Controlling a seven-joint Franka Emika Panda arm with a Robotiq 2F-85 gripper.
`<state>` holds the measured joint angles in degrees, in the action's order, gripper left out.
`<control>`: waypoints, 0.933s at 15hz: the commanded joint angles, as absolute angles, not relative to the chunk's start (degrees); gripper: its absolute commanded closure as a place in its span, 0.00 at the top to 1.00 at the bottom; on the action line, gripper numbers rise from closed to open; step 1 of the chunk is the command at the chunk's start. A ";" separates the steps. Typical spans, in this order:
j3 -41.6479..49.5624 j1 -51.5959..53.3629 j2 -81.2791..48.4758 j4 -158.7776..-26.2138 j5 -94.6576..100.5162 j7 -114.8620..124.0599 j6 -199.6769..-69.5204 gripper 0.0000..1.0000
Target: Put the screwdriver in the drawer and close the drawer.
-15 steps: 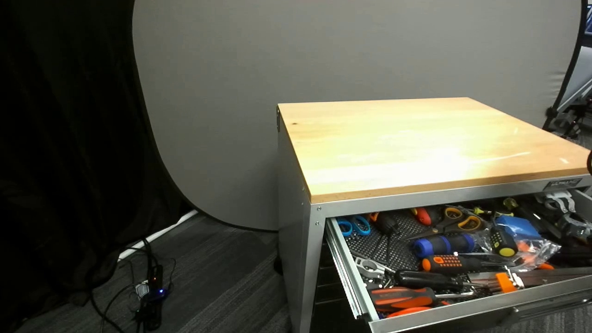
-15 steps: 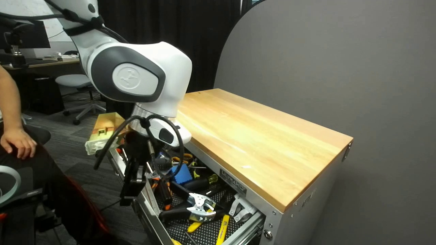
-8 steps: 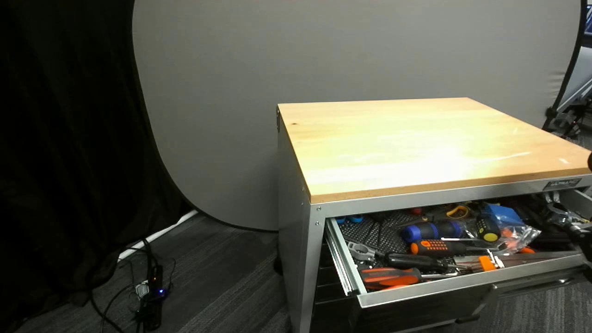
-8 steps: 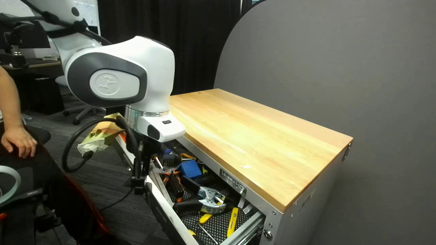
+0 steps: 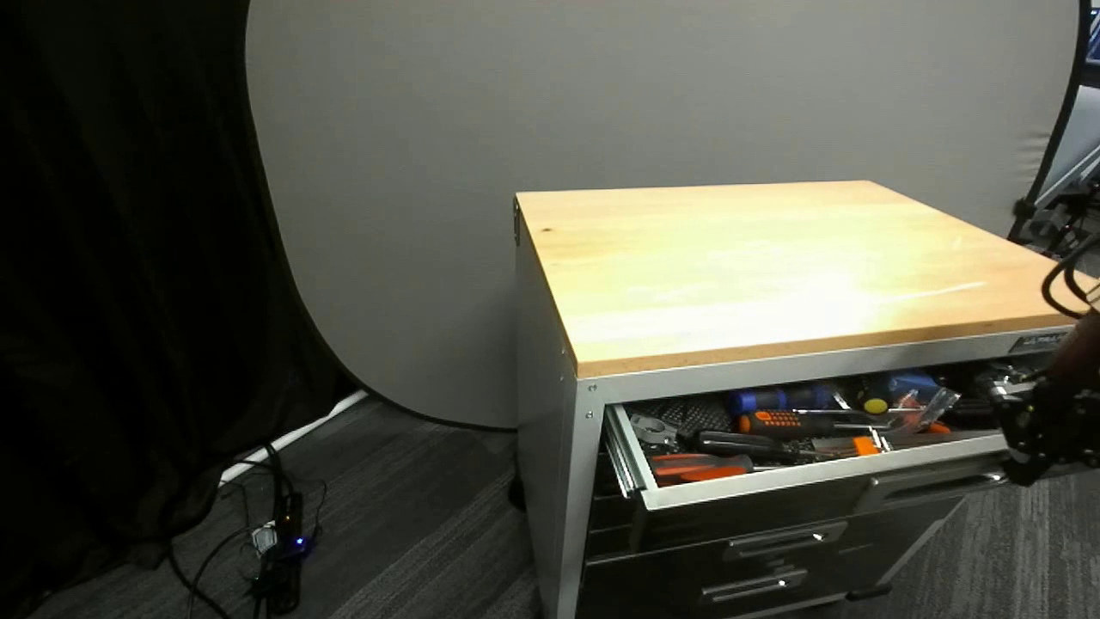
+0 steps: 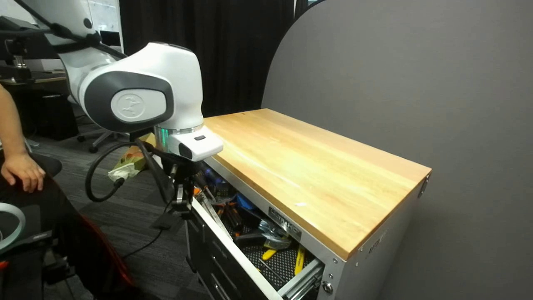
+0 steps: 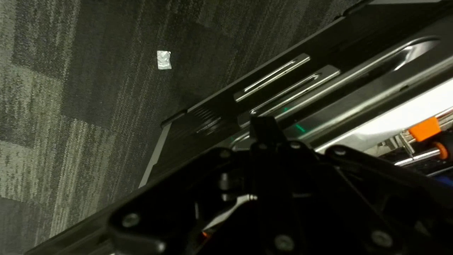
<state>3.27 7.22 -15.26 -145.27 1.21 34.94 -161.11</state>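
The drawer is partly open, with its front rim visible in both exterior views (image 5: 773, 483) (image 6: 239, 252). Several screwdrivers lie inside it, including a red-and-black one (image 5: 700, 468), an orange-dotted one (image 5: 786, 423) and a black one (image 5: 739, 444). I cannot tell which is the task's screwdriver. My gripper (image 5: 1024, 468) is at the outer side of the drawer front, near its metal handle (image 5: 937, 483). In the wrist view the fingertips (image 7: 264, 127) are together against the front, with nothing seen between them. The gripper also shows, dark, in an exterior view (image 6: 181, 200).
A wooden top (image 6: 316, 183) overhangs the drawer on the metal cabinet. Further drawer handles (image 7: 272, 78) sit below. A clamp (image 6: 272, 235) and other tools crowd the drawer. A cable loop (image 6: 89, 179) hangs from the arm. A person's hand (image 6: 23, 175) is at the left.
The drawer has slid further into the cabinet over the last second, its tools moving with it. My gripper has moved toward the cabinet along with the drawer front.
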 commanded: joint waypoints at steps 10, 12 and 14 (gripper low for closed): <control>6.81 14.78 -26.27 -131.09 1.41 36.81 -166.24 0.04; 7.36 15.74 -27.70 -128.85 1.41 36.84 -166.35 0.05; 7.80 16.64 -28.89 -126.99 1.37 36.80 -166.47 0.04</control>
